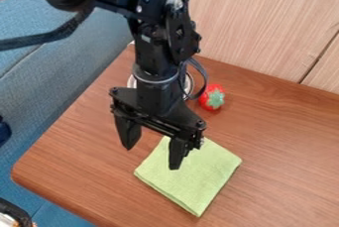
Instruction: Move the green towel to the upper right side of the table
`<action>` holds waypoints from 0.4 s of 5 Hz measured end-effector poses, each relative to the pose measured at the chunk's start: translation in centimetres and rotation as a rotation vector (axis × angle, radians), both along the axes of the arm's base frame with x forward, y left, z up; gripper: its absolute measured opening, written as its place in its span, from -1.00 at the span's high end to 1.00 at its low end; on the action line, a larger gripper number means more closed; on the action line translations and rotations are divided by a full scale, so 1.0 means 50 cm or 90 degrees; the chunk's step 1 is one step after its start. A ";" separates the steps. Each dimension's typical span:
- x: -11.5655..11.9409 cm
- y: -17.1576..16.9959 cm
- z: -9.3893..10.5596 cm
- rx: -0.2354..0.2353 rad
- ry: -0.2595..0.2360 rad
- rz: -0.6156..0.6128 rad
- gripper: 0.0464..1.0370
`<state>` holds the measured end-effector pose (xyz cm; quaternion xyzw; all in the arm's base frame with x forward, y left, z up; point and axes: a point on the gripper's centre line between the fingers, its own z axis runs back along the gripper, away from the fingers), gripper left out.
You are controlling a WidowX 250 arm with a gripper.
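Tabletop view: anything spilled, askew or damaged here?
Nothing stands out. The green towel lies flat and neatly folded near the open gripper, and the red strawberry on the wooden table looks undamaged. I see no spill.

Your green towel (198,179) lies flat on the desk (86,171), in from the rounded front-left corner and well apart from both the left edge and the back edge along the wall. It is a pale, slightly yellowish green, plain and matte. You have it folded into a compact, roughly square pad, and you can see layers along the side facing the front edge. Its sides run roughly in line with the desk's left and front edges. The three corners you can make out look fairly crisp, and the top face is smooth. Part of its far-left portion is hidden from you behind the claw (152,157).
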<state>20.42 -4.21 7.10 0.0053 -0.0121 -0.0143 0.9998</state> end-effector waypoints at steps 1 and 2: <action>-0.004 -0.001 -0.011 0.000 0.013 -0.001 -0.93; 0.007 0.003 -0.042 -0.008 0.027 0.004 -0.93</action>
